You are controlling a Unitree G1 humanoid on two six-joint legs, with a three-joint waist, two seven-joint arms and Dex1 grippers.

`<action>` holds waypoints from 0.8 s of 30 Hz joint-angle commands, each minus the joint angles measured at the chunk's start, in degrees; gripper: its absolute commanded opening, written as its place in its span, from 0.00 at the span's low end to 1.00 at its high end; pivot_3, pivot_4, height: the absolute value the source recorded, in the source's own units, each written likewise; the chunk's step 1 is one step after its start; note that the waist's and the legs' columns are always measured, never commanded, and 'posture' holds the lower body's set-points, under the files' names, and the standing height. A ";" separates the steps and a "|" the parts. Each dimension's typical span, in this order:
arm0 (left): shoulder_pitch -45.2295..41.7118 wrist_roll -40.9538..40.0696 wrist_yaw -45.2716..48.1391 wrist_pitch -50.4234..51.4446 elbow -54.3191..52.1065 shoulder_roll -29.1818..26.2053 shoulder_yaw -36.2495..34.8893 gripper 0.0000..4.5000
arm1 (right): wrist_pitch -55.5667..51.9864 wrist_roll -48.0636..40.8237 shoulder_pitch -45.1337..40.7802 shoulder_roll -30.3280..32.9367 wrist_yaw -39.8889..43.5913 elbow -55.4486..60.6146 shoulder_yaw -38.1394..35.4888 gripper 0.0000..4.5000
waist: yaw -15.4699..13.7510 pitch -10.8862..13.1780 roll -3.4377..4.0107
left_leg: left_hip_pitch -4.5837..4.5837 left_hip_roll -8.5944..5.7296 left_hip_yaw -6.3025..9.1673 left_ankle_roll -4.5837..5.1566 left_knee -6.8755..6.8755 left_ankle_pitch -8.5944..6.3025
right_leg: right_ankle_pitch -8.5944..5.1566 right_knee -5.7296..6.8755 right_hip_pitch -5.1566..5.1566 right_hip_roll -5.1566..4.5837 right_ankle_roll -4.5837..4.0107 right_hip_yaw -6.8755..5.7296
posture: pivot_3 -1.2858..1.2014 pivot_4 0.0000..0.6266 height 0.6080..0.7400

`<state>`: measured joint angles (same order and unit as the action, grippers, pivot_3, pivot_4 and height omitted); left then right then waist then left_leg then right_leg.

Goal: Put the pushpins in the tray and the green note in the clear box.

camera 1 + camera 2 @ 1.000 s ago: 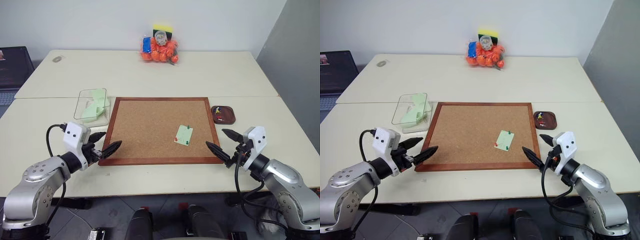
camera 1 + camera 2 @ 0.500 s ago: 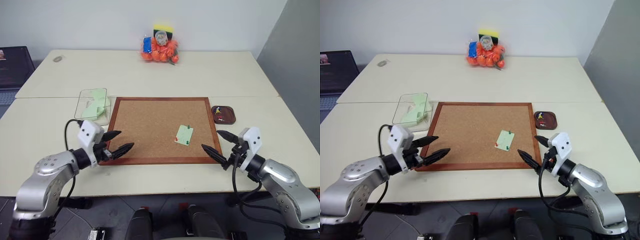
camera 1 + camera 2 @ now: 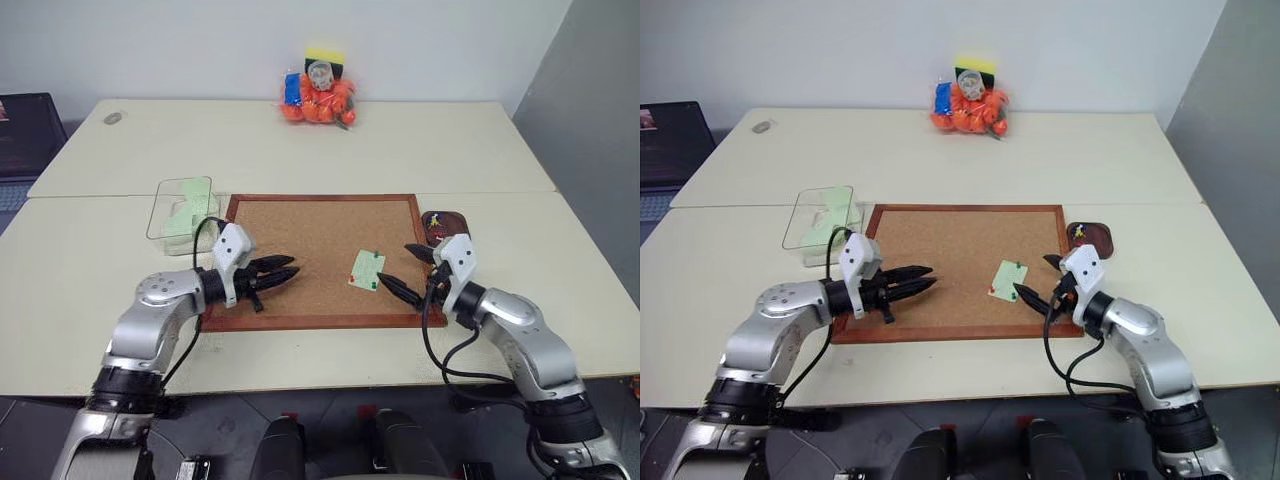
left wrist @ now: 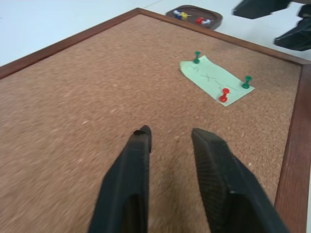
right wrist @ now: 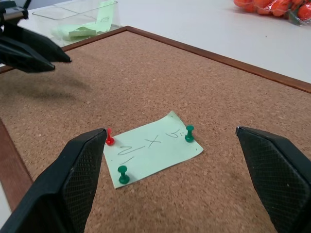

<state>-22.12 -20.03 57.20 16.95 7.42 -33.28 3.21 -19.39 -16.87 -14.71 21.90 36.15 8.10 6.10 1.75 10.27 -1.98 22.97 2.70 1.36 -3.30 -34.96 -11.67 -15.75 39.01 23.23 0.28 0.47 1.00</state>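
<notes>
On the tabletop [image 3: 90, 250] lies the cork board [image 3: 300, 245], and on its right part the green note [image 3: 367, 269] is fixed by three pushpins [image 5: 189, 133], with the right pincer [image 3: 409, 270] just beside it, wide open and empty, while the left pincer [image 3: 283, 273] hovers over the board's left part, well apart from the note, its fingers narrow with a small gap and holding nothing. The clear box [image 3: 170, 215] with green slips stands at the board's left edge and the tray [image 3: 456, 222] at its right edge. The right wrist view shows two green pins and one red and pen marks on the note, and the left wrist view shows coloured pins inside the tray.
</notes>
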 commanded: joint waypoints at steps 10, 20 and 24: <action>-3.49 6.90 3.69 -9.11 13.29 4.42 5.20 0.02 | 5.92 4.24 -8.46 -5.99 -1.15 -11.04 1.86 1.00 | -0.07 -0.01 0.00 | 0.01 0.01 -0.01 0.00 -0.02 0.00 | 0.02 0.00 0.00 0.02 0.03 0.02 | 0.52 0.24 1.00; -2.55 9.05 3.99 -11.64 16.62 4.68 5.96 0.01 | 7.42 5.59 -11.42 -8.33 -2.08 -20.31 0.78 0.96 | -0.04 -0.23 0.19 | -0.09 0.01 -0.01 0.00 -0.02 0.00 | 0.03 0.04 -0.08 0.02 0.03 0.03 | 0.52 0.24 1.00; -3.18 9.04 3.84 -11.79 17.15 4.44 5.46 0.00 | 8.34 6.00 -12.42 -8.57 -2.25 -23.48 0.40 0.78 | -0.03 -0.24 0.20 | -0.10 0.01 -0.01 0.00 -0.02 0.00 | 0.03 0.04 -0.08 0.02 0.03 0.03 | 0.52 0.24 1.00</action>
<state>-26.19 -12.97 61.01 4.18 22.17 -28.82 7.51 -12.71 -11.29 -25.75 13.27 33.85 -14.82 7.87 1.72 10.03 -1.77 22.86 2.71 1.35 -3.30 -34.98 -11.66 -15.72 39.06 23.14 0.31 0.51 1.02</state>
